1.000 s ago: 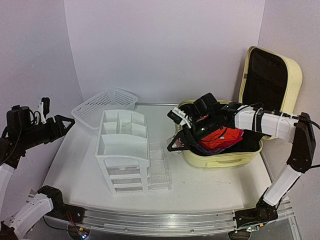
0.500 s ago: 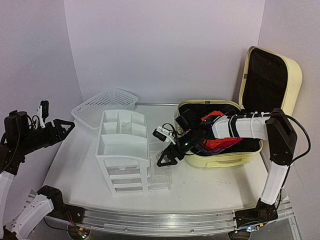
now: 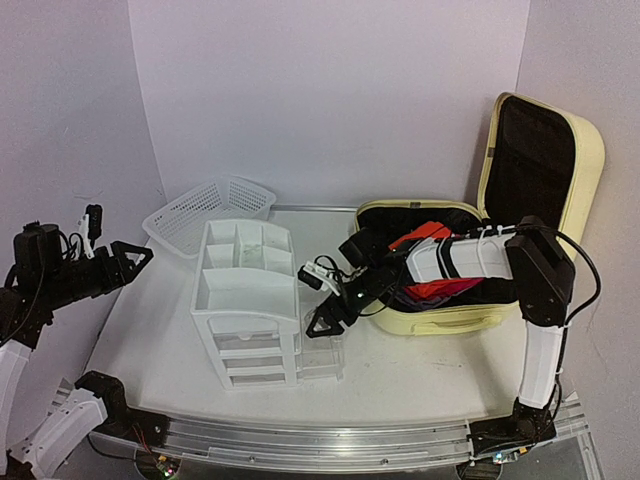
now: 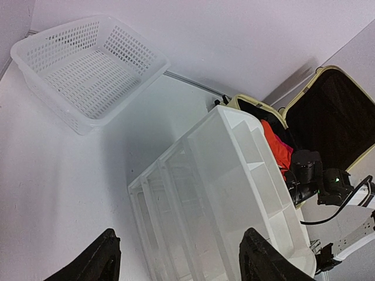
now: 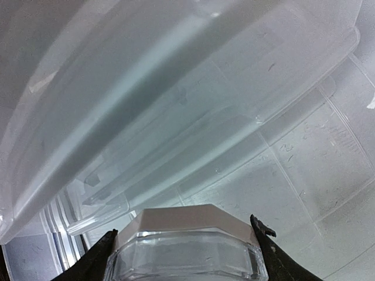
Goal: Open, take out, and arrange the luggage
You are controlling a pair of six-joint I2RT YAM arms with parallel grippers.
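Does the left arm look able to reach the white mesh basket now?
Probably yes. The left gripper hangs open near the basket, nothing between them; the drawer organizer stands aside, and the right gripper, opening around a clear container, is beyond it.

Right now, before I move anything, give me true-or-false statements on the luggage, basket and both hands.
The luggage lid is shut. False: it stands open.
The basket is empty. True.
The left hand grips the drawer organizer. False: it is open, apart from it.
The right hand is opening around a clear container by the organizer's pulled-out drawer. True.
Red clothing lies in the luggage. True.
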